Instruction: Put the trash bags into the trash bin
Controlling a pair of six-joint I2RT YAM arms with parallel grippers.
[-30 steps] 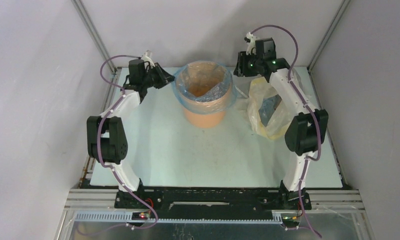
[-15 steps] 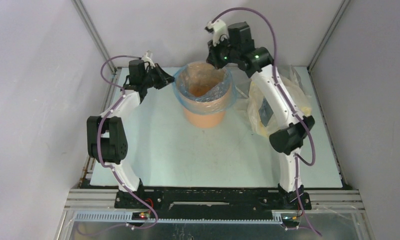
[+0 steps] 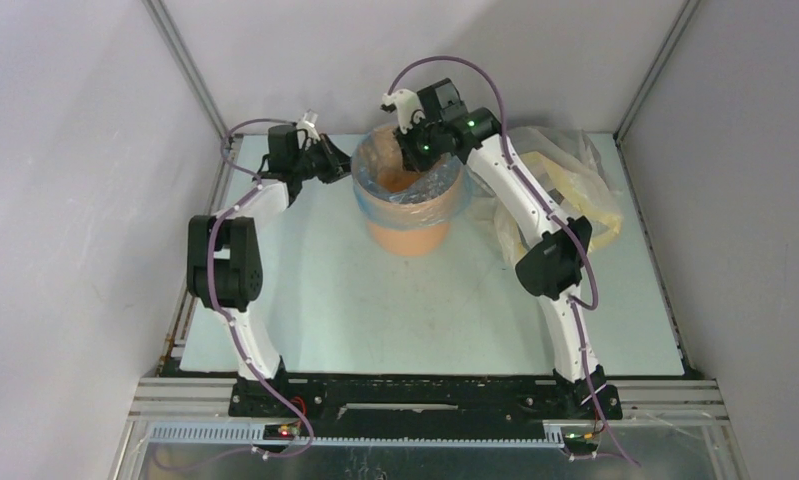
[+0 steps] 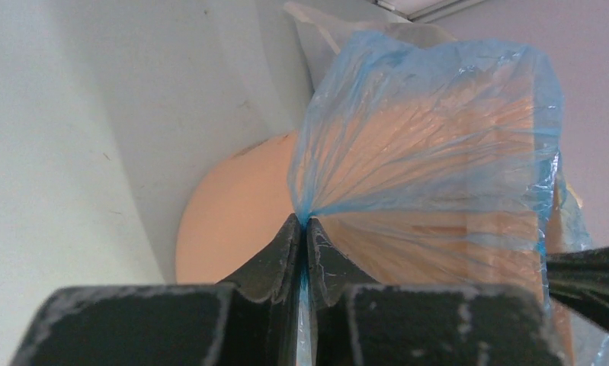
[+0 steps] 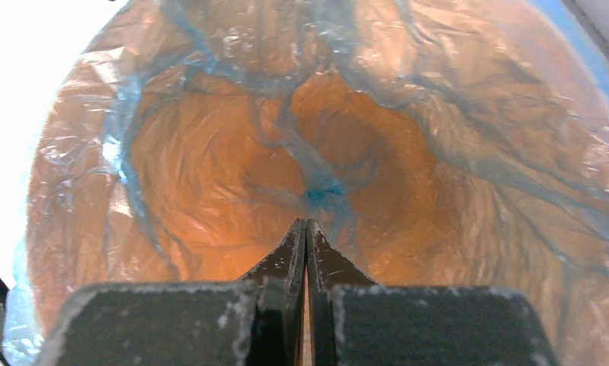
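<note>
The trash bin (image 3: pixel 410 232) stands upright toward the far side of the table (image 3: pixel 325 300), and the light-blue trash bag (image 3: pixel 430 188) is already in it as a liner; its body hangs down inside the bin, and its open edge shows as a blue band around the bin's mouth, turned outward over the rim; the left gripper (image 4: pixel 305 229) sits just outside the bin's left rim with its jaws clenched on a pinch of that blue film, which fans out from the fingertips across the bin's outer wall; the right gripper (image 5: pixel 306 227) hangs over the bin's mouth, pointing down into it, its jaws pressed tight together with nothing visible between them; from its own camera the film lies crumpled against the inner wall, and the gathered blue seam at the bag's bottom sits just beyond the fingertips, deep in the bin; whether the tips touch that seam cannot be told; a yellowish clear bag (image 3: pixel 565 190) lies slumped on the table just to the right of the bin, apart from both grippers; by my reading the main part of the job is done, since the bag is inside and opened out; what seems left is seating the film down to the bin's floor, smoothing the cuff evenly around the rim, letting go of the pinch at the left edge, and drawing both arms away from the bin; no other blue bag shows outside the bin.
</note>
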